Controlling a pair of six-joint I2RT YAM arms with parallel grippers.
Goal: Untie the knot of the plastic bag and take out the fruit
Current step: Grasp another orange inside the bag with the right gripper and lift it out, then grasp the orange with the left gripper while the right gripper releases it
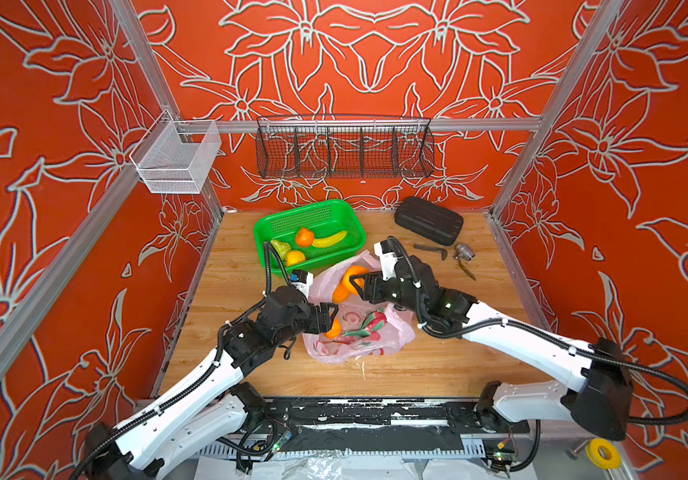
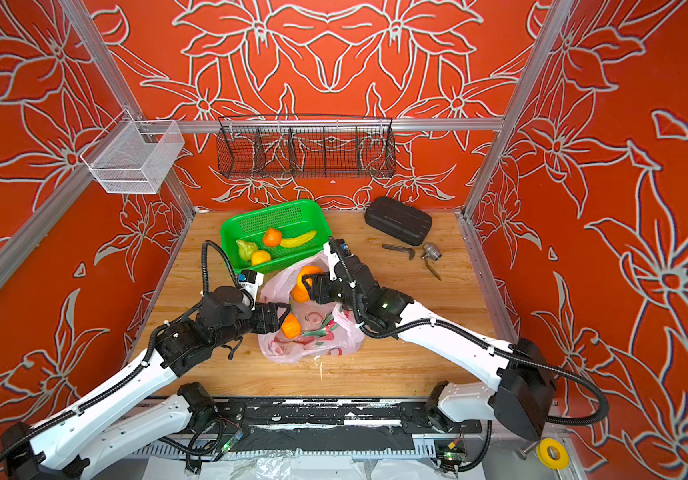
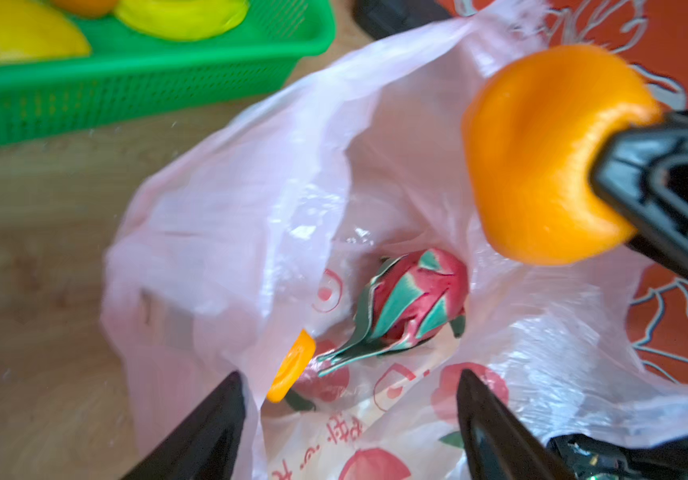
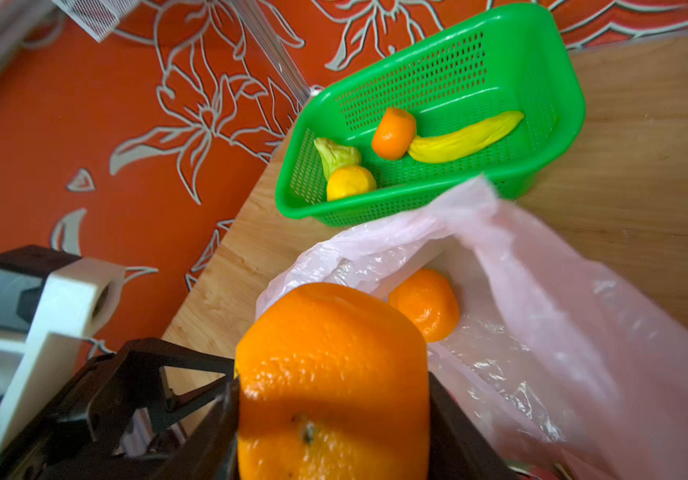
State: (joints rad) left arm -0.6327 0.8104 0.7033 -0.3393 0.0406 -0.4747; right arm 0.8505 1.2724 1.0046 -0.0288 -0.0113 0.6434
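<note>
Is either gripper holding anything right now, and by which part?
The right gripper holds one orange, clamped across its sides, over the plastic bag. The left gripper holds nothing: its jaws stand open at the bag's mouth.

My left arm point(image 1: 192, 386), right arm point(image 1: 533, 340): white shells, black joints. Black ribbed cable hose point(image 1: 666, 399) along each, white zip ties point(image 1: 503, 322). Green lights point(image 1: 446, 306) on right wrist. Left hand point(image 1: 332, 318), right hand point(image 1: 357, 282) black, fingers point(image 3: 209, 428) tapering. White camera bracket point(image 4: 55, 316).
</note>
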